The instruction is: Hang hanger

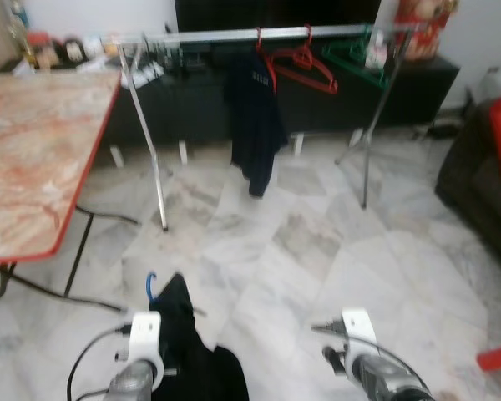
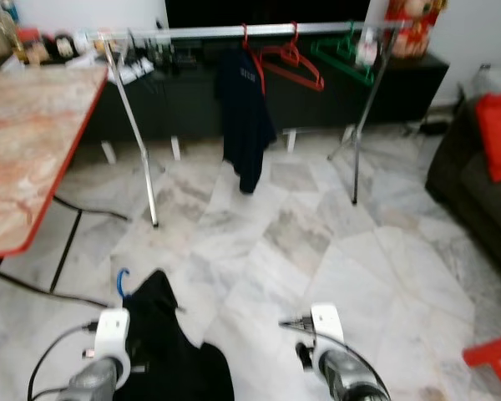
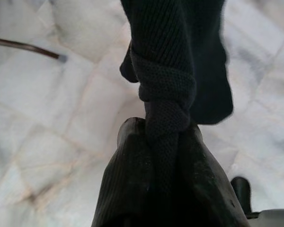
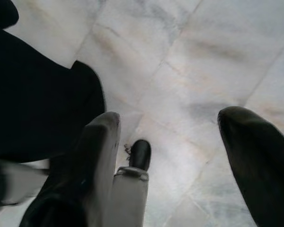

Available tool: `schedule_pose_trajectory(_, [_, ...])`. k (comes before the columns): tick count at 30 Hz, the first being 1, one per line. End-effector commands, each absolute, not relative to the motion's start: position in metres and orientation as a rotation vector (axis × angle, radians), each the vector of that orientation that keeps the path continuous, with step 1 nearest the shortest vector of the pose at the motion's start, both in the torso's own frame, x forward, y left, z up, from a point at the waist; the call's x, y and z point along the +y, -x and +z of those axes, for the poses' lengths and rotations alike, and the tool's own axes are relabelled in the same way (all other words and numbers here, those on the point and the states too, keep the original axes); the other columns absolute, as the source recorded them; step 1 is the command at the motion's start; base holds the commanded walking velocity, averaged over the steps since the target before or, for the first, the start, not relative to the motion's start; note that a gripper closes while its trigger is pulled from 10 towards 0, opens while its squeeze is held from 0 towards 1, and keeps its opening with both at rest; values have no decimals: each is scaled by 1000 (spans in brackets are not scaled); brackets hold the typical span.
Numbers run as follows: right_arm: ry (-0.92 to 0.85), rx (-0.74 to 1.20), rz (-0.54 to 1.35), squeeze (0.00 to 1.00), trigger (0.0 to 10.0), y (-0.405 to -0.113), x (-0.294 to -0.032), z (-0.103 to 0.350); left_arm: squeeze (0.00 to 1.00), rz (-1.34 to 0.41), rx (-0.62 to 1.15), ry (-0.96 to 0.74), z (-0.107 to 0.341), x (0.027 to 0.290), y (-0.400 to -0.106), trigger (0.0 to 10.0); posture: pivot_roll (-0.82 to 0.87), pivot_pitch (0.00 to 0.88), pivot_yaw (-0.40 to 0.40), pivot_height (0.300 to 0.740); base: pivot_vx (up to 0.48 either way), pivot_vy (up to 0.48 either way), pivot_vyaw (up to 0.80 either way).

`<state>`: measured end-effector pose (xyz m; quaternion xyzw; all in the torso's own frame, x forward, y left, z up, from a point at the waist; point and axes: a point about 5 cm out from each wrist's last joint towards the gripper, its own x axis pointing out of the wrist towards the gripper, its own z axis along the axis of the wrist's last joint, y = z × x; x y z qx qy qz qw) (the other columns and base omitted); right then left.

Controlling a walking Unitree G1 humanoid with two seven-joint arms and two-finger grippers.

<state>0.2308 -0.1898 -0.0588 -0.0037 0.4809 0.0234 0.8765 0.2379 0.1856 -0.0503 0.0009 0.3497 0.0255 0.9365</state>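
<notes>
A black knit garment (image 1: 186, 338) hangs low in front of me, and a blue hanger hook (image 1: 150, 286) sticks out of its top. My left gripper (image 3: 161, 125) is shut on a fold of this garment above the marble floor. To the right, my right gripper (image 4: 168, 118) is open and holds nothing. Ahead stands a silver clothes rack (image 1: 234, 35). It carries a dark shirt (image 1: 255, 117) on a red hanger, another red hanger (image 1: 305, 67) and a green hanger (image 1: 355, 58). The rail's left part is bare.
A marble-topped table with a red edge (image 1: 33, 150) stands at the left, with its dark metal legs on the floor under it. A low black cabinet (image 1: 192, 100) runs behind the rack. A dark sofa (image 1: 484, 180) with a red cushion is at the right. A red object (image 1: 497, 361) lies at the bottom right.
</notes>
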Motion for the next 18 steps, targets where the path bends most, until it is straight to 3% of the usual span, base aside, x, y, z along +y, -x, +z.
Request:
schedule_pose_trajectory(1, [-5,984,59,0,10000,-236,-184,-56,0,72,684,0,-48,194,-238,10000,-96,0,-24,740,0,0,0])
schedule_pose_trajectory(18, [-59,871,-77,0,10000,-241,-189,-52,0,-5,464,72,-31,187,-249,10000,-89,0,-29,740,0,0,0])
